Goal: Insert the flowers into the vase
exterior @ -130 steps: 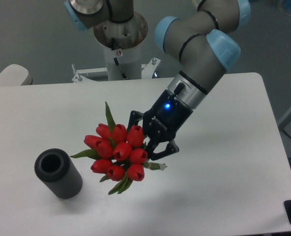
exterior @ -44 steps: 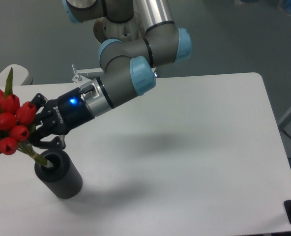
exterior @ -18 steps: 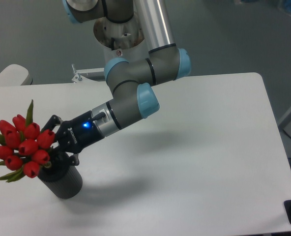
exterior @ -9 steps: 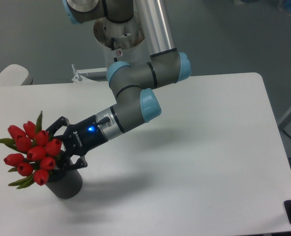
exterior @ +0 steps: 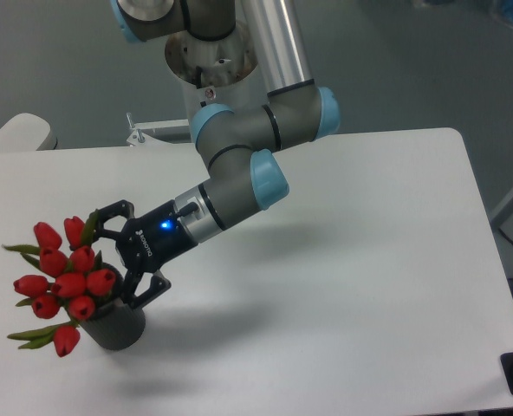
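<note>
while the flowers (exterior: 66,282) are sitting in the mouth of the vase (exterior: 118,325) and leaning out toward 9 o'clock, the hand (exterior: 128,260) is hanging just beside them at their 3 o'clock with its two fingers (exterior: 113,214) spread apart, gripping nothing. the vase is standing upright on the white surface (exterior: 343,260) near its lower left part, its dark body mostly showing below the red buds.
</note>
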`<move>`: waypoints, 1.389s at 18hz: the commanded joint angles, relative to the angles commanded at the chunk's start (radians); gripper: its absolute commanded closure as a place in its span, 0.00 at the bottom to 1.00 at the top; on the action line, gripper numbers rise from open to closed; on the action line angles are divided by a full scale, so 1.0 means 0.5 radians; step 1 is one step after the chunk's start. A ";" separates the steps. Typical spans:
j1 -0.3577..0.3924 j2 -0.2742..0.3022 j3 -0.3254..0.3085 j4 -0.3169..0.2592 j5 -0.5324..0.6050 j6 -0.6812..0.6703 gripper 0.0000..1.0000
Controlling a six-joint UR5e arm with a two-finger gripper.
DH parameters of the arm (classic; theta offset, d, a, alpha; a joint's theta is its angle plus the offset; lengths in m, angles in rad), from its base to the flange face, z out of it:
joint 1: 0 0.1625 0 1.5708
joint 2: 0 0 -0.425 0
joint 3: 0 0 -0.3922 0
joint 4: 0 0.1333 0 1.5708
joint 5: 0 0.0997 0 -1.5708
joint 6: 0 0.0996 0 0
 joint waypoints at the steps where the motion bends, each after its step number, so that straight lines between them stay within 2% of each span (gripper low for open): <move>1: 0.006 0.018 0.000 0.003 0.061 0.021 0.00; 4: 0.031 0.104 -0.061 0.003 0.254 0.175 0.00; 8: 0.125 0.291 -0.199 0.003 0.472 0.337 0.00; 11: 0.217 0.469 -0.236 0.000 0.684 0.353 0.00; 15: 0.267 0.552 -0.114 -0.012 1.091 0.344 0.00; 18: 0.252 0.559 0.045 -0.034 1.594 0.362 0.00; 19: 0.242 0.550 0.092 -0.046 1.699 0.365 0.00; 23: 0.242 0.516 0.251 -0.224 1.798 0.417 0.00; 25: 0.245 0.507 0.304 -0.306 1.939 0.652 0.00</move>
